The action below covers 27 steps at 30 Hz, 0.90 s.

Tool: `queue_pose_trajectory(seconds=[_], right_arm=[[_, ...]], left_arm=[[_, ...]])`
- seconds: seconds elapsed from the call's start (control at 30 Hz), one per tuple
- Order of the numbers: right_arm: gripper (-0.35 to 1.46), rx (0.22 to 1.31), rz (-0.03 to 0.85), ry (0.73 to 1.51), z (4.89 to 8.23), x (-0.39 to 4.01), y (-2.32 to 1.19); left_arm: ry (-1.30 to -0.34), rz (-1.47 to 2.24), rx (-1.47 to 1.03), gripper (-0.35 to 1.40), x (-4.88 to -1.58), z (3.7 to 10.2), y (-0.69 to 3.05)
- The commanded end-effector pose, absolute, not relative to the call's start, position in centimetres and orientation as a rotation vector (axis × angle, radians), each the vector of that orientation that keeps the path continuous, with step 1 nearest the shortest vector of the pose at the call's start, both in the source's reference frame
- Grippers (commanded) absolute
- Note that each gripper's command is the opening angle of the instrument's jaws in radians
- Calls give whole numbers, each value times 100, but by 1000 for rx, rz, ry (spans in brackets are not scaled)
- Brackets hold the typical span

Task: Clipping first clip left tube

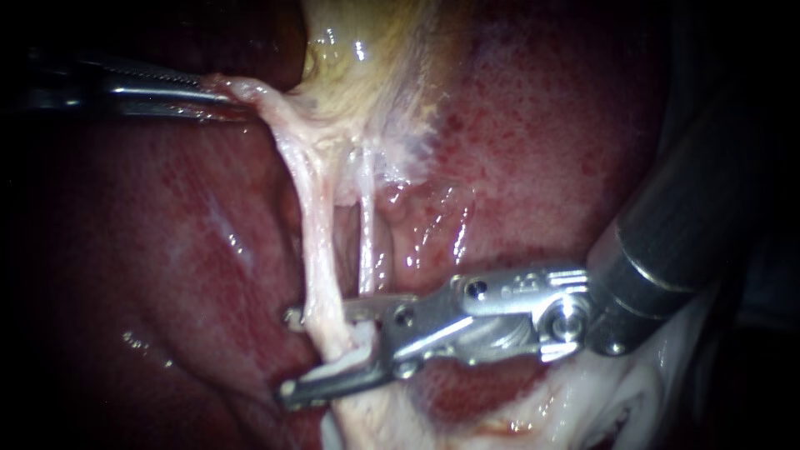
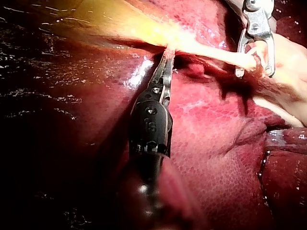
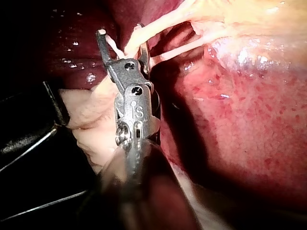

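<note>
The yellowish gallbladder (image 1: pixel 375 50) hangs above two pale tubes over the red liver (image 1: pixel 542 150). The thicker left tube (image 1: pixel 317 250) and the thin right tube (image 1: pixel 367 242) run downward side by side. My left instrument (image 1: pixel 218 93) enters from the upper left, its jaws shut on a flap of pale tissue (image 1: pixel 250 90) at the gallbladder's neck, which it holds taut. My right instrument (image 1: pixel 290 353) stands with its jaws open astride the lower left tube, one jaw on each side. In the right wrist view the tube (image 3: pixel 129 45) crosses between the jaws (image 3: pixel 121 31).
Whitish fatty tissue (image 1: pixel 583 408) lies under the right instrument's shaft (image 1: pixel 683 217). Wet liver surface surrounds the tubes on both sides. In the left wrist view the right instrument (image 2: pixel 254 72) sits beyond the left instrument (image 2: pixel 165 64), along the same stretched strand.
</note>
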<state>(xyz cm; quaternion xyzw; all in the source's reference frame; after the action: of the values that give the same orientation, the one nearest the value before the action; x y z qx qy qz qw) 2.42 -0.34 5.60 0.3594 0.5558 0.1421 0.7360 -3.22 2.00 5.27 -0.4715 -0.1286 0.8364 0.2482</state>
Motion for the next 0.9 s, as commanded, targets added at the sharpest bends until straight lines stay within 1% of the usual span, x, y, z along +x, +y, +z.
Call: queue_pose_trajectory(seconds=[0.03,0.13,0.3,0.37,0.43,0.47,0.5,0.53,0.6,0.7,0.9], right_arm=[[37,788,312,1221,560,239,-34],[30,793,316,1219,560,237,-34],[24,824,362,1201,560,234,-34],[19,838,374,1194,561,233,-33],[8,866,398,1181,561,231,-33],[-3,878,396,1178,561,230,-34],[-21,892,384,1178,561,228,-34],[-32,913,373,1174,561,227,-34],[-35,939,359,1170,561,226,-34],[-35,944,370,1164,562,226,-33],[-35,947,364,1165,562,226,-32]], left_arm=[[-351,2279,-1285,-35,-322,527,200],[-350,2279,-1285,-35,-322,527,200],[-350,2279,-1285,-35,-322,527,200],[-350,2279,-1285,-35,-322,527,200],[-350,2279,-1285,-35,-322,527,200],[-350,2279,-1285,-35,-322,527,200],[-350,2279,-1285,-35,-322,527,200],[-350,2279,-1285,-35,-322,527,200],[-350,2279,-1285,-35,-323,527,200],[-350,2279,-1285,-35,-323,527,200],[-350,2279,-1285,-35,-323,527,200]])
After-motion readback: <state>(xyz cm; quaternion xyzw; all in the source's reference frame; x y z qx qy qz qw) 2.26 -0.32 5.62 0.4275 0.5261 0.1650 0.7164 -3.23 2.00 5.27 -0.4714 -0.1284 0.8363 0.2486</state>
